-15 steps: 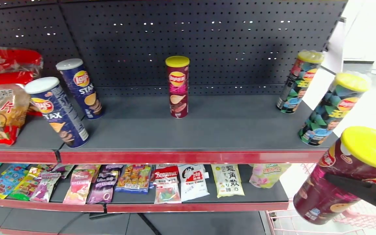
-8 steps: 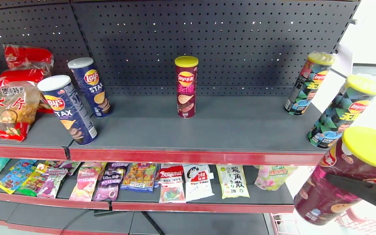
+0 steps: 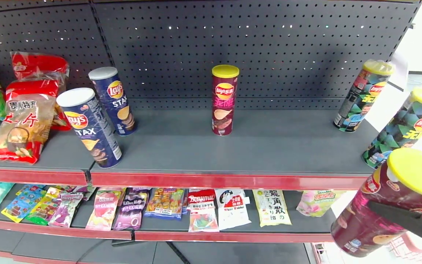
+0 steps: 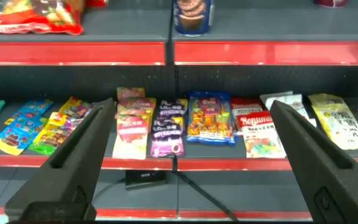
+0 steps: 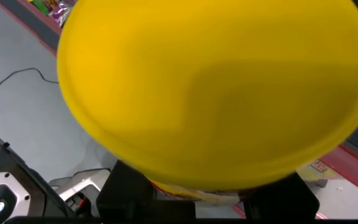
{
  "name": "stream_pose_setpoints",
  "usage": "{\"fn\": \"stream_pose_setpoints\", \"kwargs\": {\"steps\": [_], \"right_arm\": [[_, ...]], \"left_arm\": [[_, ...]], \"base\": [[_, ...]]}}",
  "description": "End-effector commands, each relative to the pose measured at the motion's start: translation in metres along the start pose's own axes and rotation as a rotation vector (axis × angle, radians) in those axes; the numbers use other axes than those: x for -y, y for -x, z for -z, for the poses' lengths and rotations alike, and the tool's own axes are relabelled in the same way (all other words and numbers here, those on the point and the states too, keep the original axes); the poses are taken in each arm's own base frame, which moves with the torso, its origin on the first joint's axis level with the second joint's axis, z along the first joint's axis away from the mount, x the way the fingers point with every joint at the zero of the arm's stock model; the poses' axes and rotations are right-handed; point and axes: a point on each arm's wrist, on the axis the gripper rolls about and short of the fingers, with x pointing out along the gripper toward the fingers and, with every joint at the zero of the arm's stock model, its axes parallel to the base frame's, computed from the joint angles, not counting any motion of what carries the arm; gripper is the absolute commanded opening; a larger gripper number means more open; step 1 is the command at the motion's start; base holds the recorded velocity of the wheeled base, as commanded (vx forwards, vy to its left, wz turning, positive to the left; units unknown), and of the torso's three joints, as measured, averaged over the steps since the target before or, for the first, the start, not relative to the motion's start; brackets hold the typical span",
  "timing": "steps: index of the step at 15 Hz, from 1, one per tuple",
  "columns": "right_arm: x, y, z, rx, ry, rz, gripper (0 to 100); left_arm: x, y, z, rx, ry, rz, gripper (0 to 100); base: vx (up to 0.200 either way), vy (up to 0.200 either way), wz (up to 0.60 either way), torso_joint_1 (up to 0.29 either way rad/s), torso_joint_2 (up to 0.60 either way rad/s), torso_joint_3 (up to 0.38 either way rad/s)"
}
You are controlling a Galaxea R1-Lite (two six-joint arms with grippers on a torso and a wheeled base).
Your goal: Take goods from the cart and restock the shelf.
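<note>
Maroon can [image 3: 357,223] tilted, clamped in right end effector [image 3: 381,212]

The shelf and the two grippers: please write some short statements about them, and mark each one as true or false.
1. The right gripper is shut on a maroon can with a yellow lid. True.
2. The left gripper is shut on a green bag. False: the left gripper is open and holds nothing.
3. A second maroon can stands upright near the middle of the upper shelf. True.
4. The two blue cans have yellow lids. False: both lids are white.
5. Flat snack packets lie in a row on the lower shelf. True.
</note>
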Motion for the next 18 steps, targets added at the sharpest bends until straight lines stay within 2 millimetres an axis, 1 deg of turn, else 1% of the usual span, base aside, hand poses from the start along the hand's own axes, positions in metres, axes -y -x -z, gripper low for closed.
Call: {"fn": "stream_pose_setpoints", "kwargs": {"steps": [1,6,7,8,13,15,18], "right_arm": [[-0.001,0.002,0.000,0.007,0.004,-0.001,0],[0.000,0.001,-0.004,0.016,0.009,-0.010,0],[-0.001,0.001,-0.006,0.029,0.010,-0.045,0],[-0.001,0.001,-0.007,0.039,0.010,-0.082,0],[0.000,-0.003,-0.010,0.038,0.009,-0.099,0],[0.000,-0.003,-0.010,0.038,0.009,-0.099,0],[0.000,-0.002,-0.011,0.040,0.009,-0.099,0]], "left_arm": [[0.000,0.000,0.000,-0.001,0.000,0.000,100],[0.000,0.000,0.000,-0.001,0.000,0.000,100],[0.000,0.000,0.000,-0.001,0.000,0.000,100],[0.000,0.000,0.000,-0.001,0.000,0.000,100],[0.000,0.000,0.000,-0.001,0.000,0.000,100],[0.000,0.000,0.000,-0.001,0.000,0.000,100],[0.000,0.000,0.000,-0.001,0.002,0.000,100]], "base": [[0.200,0.000,0.00,0.007,0.00,0.002],[0.200,0.000,0.00,-0.001,0.00,0.001],[0.200,0.000,0.00,0.007,0.01,0.007],[0.000,0.000,0.00,0.000,0.00,0.000],[0.000,0.000,0.00,0.000,0.00,0.000],[0.200,0.000,0.00,0.000,0.00,0.002],[0.000,0.000,0.00,0.000,0.00,0.000]]}}
